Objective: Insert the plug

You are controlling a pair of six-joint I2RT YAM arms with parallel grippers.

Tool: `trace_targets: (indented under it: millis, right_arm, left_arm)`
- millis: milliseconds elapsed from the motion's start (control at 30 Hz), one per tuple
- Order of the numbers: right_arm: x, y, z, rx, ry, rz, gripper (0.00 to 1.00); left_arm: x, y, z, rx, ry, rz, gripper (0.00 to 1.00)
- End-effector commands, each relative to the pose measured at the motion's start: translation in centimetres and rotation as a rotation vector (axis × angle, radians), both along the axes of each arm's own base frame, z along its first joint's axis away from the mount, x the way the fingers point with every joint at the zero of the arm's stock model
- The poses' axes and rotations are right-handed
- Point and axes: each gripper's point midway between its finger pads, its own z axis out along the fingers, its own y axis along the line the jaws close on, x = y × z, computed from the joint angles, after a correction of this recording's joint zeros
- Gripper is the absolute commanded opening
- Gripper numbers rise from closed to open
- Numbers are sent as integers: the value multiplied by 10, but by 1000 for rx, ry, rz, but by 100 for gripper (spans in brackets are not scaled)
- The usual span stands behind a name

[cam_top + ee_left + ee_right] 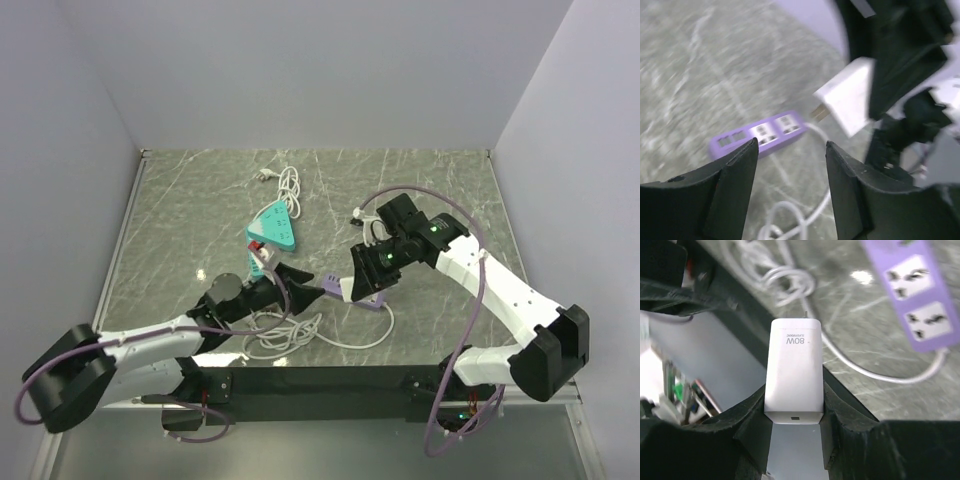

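The right gripper (pixel 793 407) pinches the plug (pixel 793 371) by its flat sides, prongs aimed off to the left, well above the purple power strip (pixel 757 136), not touching. The left gripper (pixel 792 150) hangs spread at the strip's left. A coiled white cable (pixel 285 335) lies nearer. A teal device (pixel 273 228) sits farther back, with open marble table (pixel 180 220) to the left and far side.

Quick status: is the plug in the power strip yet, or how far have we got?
Done: the plug is off the table, clamped in the right gripper. In hand: its prongs hang in the air short of the purple power strip, in no socket; the left gripper is open facing the strip, gripping nothing. Left: line the prongs up with a socket and push in.
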Motion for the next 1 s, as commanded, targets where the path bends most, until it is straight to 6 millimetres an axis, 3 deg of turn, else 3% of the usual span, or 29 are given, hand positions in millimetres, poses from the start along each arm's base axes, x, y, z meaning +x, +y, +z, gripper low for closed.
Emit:
trace_targets:
  millis: [0,200,533,733,967]
  right_arm:
    - [-27,19,34,164,-59,186,0]
    - [-73,32,46,227,-77,367,0]
    - [-94,37,46,259,-56,458,0]
    - [-98,42,49,269,-61,495,0]
    - [-104,43,48,284,-58,516,0]
  left_arm:
    - [-38,-5,39,-82,-161,-197,63]
    - [-92,-8,64,-171,-236,-486,70]
    - [-137,-5,85,-289,-261,-725,71]
    - [-151,-20,84,-285,-239,-809,70]
    - [-151,-29,87,-291,-225,-813,66]
